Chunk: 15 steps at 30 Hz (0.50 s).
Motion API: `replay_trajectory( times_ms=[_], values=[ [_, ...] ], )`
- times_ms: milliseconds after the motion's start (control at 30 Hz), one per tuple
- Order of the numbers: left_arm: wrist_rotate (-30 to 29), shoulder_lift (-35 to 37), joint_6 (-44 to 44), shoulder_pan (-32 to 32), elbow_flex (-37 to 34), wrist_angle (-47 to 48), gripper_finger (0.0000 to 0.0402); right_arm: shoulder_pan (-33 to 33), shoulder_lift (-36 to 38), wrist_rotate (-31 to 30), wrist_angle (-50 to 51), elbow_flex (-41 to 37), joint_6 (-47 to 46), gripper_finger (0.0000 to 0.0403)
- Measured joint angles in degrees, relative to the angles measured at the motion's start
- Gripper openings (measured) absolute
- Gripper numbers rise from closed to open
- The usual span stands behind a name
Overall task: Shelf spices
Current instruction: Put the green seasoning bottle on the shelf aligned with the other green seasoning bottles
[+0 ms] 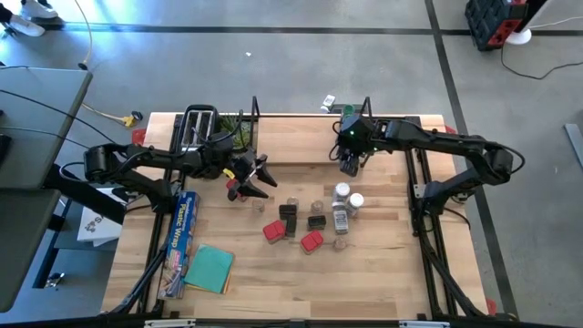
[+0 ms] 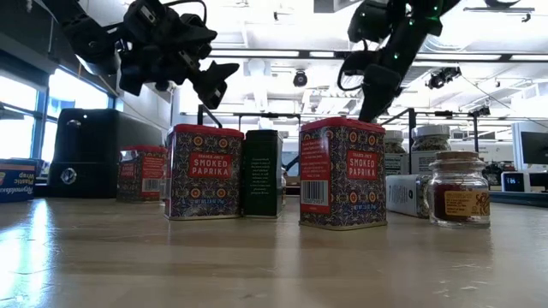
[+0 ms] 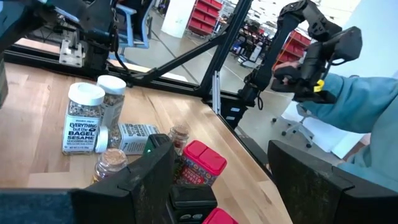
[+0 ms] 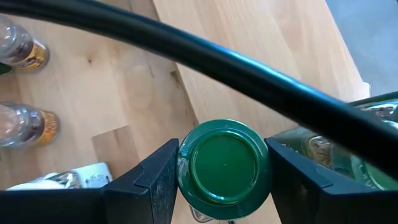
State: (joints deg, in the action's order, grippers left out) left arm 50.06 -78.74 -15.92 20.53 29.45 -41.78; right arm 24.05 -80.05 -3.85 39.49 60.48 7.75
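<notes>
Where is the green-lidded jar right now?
In the right wrist view, the green-lidded jar sits between the right end effector fingers, over the shelf.

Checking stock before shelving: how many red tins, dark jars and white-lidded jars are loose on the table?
Red tins: 3
Dark jars: 2
White-lidded jars: 3
Total: 8

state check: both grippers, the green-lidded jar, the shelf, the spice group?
right gripper: shut on green-lidded jar, by the shelf
green-lidded jar: upright, lid on, held
left gripper: open, empty, above table
shelf: board mostly bare
paprika tins: upright on table
bagel seasoning jar: upright, lidded
</notes>
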Motion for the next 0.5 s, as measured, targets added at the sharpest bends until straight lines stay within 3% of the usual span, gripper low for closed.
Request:
replay_trajectory(
  times_ms=[500],
  values=[
    [-0.7, 0.0, 0.0, 0.0, 0.0, 0.2, 0.0255, 0.7, 0.0, -2.1, -3.3, -1.3, 1.5, 0.0198]
  ],
)
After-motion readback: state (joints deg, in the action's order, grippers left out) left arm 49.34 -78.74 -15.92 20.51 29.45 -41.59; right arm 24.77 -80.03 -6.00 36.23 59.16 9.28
